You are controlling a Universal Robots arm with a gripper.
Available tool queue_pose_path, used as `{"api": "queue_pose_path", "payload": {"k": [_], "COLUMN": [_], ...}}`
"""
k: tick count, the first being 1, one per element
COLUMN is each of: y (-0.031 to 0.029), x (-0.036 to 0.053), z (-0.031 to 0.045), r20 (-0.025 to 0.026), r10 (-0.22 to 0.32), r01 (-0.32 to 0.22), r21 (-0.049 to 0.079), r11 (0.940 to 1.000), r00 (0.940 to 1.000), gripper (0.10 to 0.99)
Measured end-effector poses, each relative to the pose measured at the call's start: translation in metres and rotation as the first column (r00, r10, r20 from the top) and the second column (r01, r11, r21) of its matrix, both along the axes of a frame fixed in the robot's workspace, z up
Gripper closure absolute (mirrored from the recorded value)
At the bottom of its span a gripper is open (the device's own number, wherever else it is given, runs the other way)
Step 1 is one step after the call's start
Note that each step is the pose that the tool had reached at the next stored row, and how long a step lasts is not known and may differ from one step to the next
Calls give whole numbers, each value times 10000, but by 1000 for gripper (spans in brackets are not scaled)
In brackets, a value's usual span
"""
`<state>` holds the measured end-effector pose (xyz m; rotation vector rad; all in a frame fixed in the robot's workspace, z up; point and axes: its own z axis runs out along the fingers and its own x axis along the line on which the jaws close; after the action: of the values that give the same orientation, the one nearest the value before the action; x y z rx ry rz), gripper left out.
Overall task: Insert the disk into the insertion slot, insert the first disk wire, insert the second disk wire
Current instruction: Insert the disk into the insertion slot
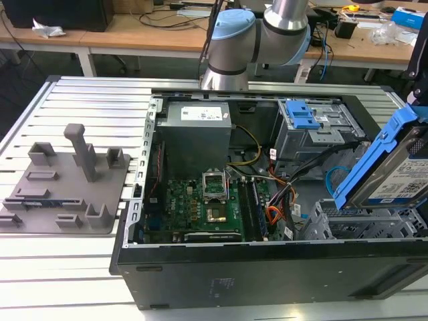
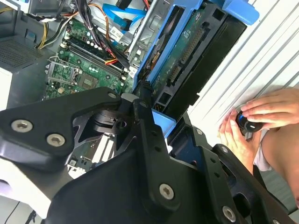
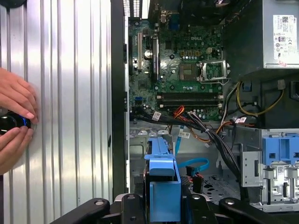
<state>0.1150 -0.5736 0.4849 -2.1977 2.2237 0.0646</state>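
While the arm [image 1: 231, 47] reaches over the open case [image 1: 267, 274], its gripper [image 3: 163, 205] clamps one disk [image 1: 401, 167], held tilted. One insertion slot [image 1: 361, 226] sits just below the gripper. One first disk wire [image 1: 274, 215] and one second disk wire [image 1: 338, 175] lie nearby, unheld.

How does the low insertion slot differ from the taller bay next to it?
The insertion slot is low with hole-patterned walls; the taller bay stands higher. The taller bay carries a blue latch; the insertion slot has none. The disk hangs tilted over the insertion slot, not the taller bay. Both are grey metal.
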Motion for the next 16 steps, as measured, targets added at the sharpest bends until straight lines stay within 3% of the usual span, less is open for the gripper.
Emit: {"api": "queue_pose_path", "payload": {"k": [3,11,16], "y": [17,139,152], "x": [1,1,1], "z": [-1,-25,-58], "r20": [0,0,-1], "r10": [2,17,35], "r01": [-2,-17,-35], "r21": [0,0,1], "r11": [10000,10000,10000], "r00": [10000,10000,10000], "gripper": [722,722,722]}}
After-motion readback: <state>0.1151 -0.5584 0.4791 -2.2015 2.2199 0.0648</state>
